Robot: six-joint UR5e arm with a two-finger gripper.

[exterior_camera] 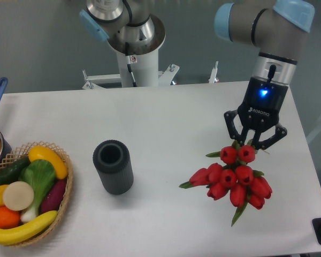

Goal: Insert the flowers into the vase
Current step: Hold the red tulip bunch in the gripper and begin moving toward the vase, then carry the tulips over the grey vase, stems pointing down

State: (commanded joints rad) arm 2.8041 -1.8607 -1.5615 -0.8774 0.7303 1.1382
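The end effector (251, 143) grips the flowers (232, 179), their stems hidden.

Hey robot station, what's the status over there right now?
Tool shut on the flowers' stems, buds hanging down. Vase upright, empty, off to the side. Nothing on the table between them.

Tulips held at the right of the table, vase standing apart

The flowers (232, 179) are gripped at their stem end by the gripper (252, 144), whose fingers are closed around it, red buds hanging below and toward the camera. The vase (113, 166) is seen upright on the white table (166, 112), well to the left. A wicker basket (27, 194) of fruit and vegetables is placed at the left edge.
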